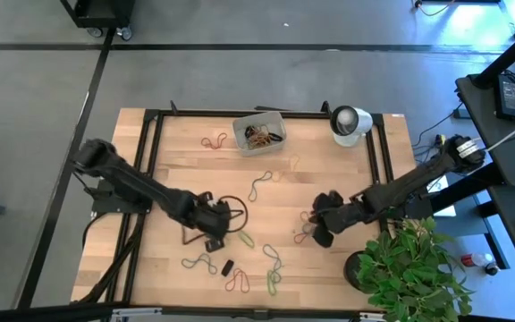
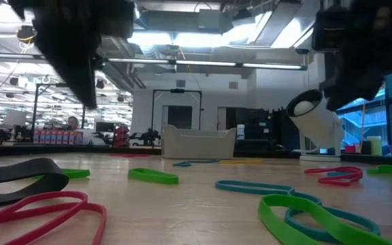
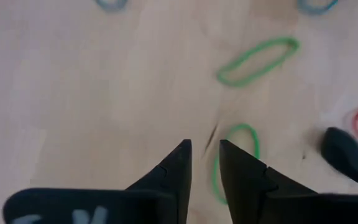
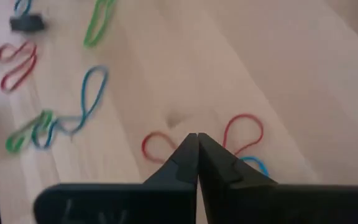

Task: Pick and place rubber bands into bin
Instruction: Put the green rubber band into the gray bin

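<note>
Your bin (image 1: 260, 131) sits at the far edge of the tabletop (image 1: 177, 170), near the middle, long axis running roughly left to right and slightly skewed. It is a pale translucent tub with rounded corners, with a tangle of tan and dark bands inside.

The rubber bands (image 1: 259, 186) lie scattered flat over the tabletop: thin loops in green, red and blue-green, mostly stretched into narrow ovals pointing various ways.

Your left end effector (image 3: 205, 149) is low over the wood, fingers parted by a narrow gap with nothing between them; a green band (image 3: 235, 163) lies just beside one fingertip.

Your right end effector (image 4: 197, 138) has its tips pressed together at a red band (image 4: 244, 132) shaped like two lobes. You cannot confirm from these views that the band is gripped.

A white round device (image 1: 350, 122) stands right of the bin.
</note>
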`<state>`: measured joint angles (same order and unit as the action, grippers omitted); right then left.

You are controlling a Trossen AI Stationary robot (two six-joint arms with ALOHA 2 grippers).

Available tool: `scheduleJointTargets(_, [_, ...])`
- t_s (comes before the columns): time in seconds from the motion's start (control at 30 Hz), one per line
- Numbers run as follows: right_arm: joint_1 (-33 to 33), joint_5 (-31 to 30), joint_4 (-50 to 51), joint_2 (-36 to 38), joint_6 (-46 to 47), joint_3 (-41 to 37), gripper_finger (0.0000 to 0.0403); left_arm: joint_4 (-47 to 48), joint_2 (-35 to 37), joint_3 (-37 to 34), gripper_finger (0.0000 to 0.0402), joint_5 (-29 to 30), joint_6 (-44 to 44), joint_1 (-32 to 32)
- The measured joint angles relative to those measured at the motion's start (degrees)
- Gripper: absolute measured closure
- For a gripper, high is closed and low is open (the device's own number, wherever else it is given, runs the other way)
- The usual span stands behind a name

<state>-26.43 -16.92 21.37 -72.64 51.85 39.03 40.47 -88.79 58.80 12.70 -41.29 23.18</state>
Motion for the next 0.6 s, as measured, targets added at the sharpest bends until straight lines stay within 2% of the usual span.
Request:
scheduleJointTargets(0.27, [-6.29, 0.02, 5.47, 0.00, -2.85, 0.00, 0.0387, 0.55, -13.36, 4.22, 0.0309, -8.03, -8.12, 0.00])
scheduleJointTargets(0.47, [-10.64, -0.03, 11.08, 0.12, -4.79, 0.00, 0.0387, 0.96, -17.80, 4.65, 0.0312, -8.59, -13.93, 0.04])
scheduleJointTargets(0.6, [-12.89, -2.52, 13.13, 0.60, -6.16, 0.00, 0.0399, 1.14, -18.69, 4.57, 0.0340, -9.28, -15.23, -0.09])
